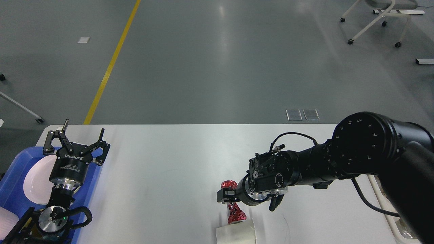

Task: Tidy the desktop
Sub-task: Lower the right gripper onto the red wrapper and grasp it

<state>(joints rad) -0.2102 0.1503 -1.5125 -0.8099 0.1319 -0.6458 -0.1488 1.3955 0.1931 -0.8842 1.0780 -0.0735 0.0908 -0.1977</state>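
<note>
Desktop (pixel 169 159) long axis left-right.

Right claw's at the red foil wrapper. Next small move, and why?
Probably close the right claw on the red foil wrapper: one finger sits at its narrow middle, the other is hidden, and the wrapper lies on the desktop, so no grip shows yet.

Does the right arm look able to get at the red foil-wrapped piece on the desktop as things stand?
Probably yes: the right gripper is already at the red foil piece, one finger across its narrow middle, with nothing on the desktop between them.
</note>
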